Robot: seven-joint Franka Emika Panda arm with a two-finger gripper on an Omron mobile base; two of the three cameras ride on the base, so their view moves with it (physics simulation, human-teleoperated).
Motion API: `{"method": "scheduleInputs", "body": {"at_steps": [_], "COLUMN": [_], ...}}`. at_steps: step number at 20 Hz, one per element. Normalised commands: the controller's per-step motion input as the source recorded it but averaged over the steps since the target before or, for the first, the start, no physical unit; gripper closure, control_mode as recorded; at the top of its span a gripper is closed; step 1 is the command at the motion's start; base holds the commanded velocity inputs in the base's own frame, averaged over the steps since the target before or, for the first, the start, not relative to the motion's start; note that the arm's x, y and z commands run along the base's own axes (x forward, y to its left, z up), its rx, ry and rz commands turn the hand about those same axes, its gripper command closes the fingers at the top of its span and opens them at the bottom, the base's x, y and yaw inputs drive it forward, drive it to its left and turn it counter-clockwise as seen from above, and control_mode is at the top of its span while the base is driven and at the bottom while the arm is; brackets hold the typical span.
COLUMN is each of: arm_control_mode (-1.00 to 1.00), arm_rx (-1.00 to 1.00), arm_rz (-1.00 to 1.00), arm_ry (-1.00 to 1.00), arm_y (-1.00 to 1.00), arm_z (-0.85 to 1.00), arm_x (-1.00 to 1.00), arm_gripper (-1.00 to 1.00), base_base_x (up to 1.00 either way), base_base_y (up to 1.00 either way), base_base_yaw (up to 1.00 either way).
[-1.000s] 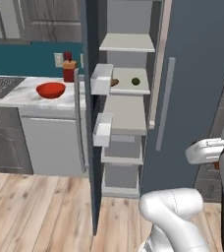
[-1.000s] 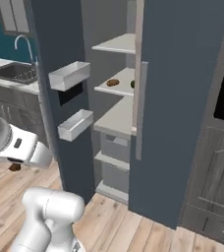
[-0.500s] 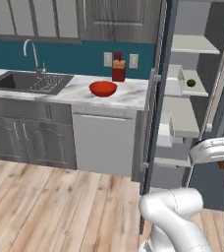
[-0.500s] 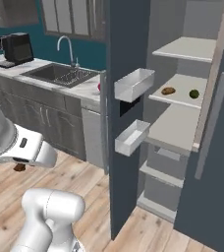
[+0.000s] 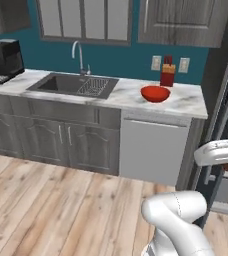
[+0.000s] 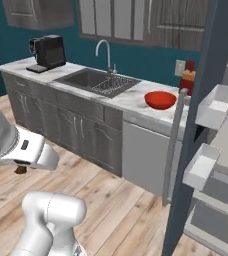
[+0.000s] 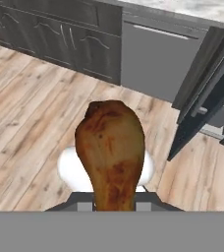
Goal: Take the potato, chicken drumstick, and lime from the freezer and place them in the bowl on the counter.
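Drumstick [image 7: 110, 150] sits clamped by its narrow end in the gripper [image 7: 114, 204]; stiff, top-heavy and likely greasy, so it may swivel; bowl [image 5: 155, 93] waits on the counter [image 5: 186, 102].

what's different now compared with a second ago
The base has turned left, away from the freezer, so both base views now face the counter with its sink and coffee machine; nothing on it moved. The chicken drumstick stays in the gripper, and the red bowl still looks empty.
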Motion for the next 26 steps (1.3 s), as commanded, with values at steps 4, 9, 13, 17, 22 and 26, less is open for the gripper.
{"method": "scheduleInputs", "body": {"at_steps": [4,9,13,17,22,26], "arm_control_mode": [1.0,1.0,1.0,1.0,1.0,1.0], "arm_rx": [0.0,0.0,0.0,0.0,0.0,0.0], "arm_rz": [0.0,0.0,0.0,0.0,0.0,0.0], "arm_ry": [0.0,0.0,0.0,0.0,0.0,0.0], "arm_y": [0.0,0.0,0.0,0.0,0.0,0.0], "arm_z": [0.0,0.0,0.0,0.0,0.0,0.0], "arm_x": [0.0,0.0,0.0,0.0,0.0,0.0], "arm_gripper": [1.0,1.0,1.0,1.0,1.0,1.0], "base_base_x": [0.62,0.55,0.5,0.52,0.76,0.78], "base_base_y": [0.56,0.47,0.36,0.23,0.36,0.33], "base_base_yaw": [-0.33,-0.43,-0.41,-0.37,-0.2,-0.14]}}
